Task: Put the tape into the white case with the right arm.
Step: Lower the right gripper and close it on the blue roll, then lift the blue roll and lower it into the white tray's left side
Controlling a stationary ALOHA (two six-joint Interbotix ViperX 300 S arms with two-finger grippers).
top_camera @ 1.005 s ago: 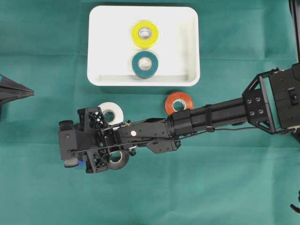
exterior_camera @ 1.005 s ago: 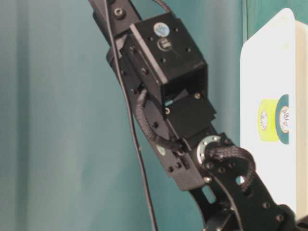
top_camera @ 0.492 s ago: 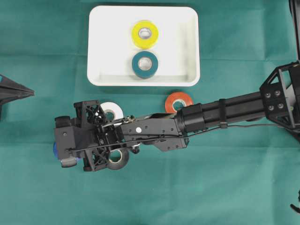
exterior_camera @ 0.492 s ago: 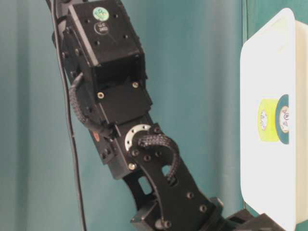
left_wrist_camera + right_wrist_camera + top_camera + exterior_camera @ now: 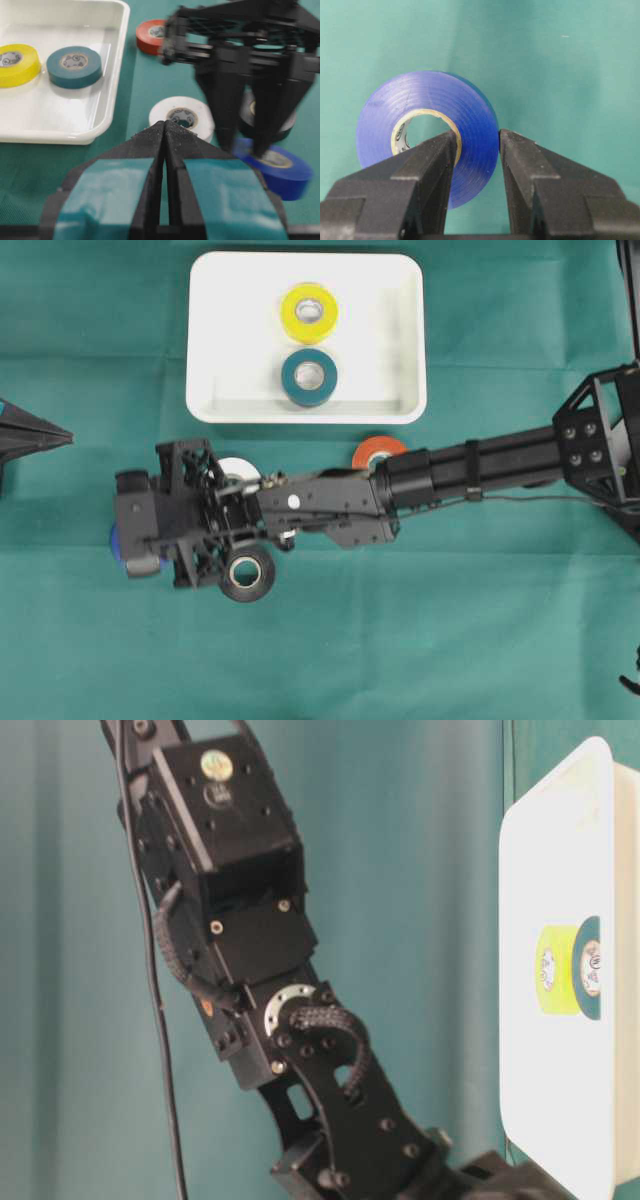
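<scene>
Six tape rolls are counted. Two, one yellow (image 5: pixel 309 313) and one teal (image 5: pixel 308 377), lie in the white case (image 5: pixel 400 340) at the far edge of the desk (image 5: pixel 500 620). Three lie on the desk near the case's front rim: orange (image 5: pixel 372 450), white (image 5: pixel 181 116) and black. The blue roll's wall is gripped by the right gripper (image 5: pixel 476 150), held above the desk, one finger inside its hole. The left gripper (image 5: pixel 165 131) is seen with fingers pressed together, holding nothing.
</scene>
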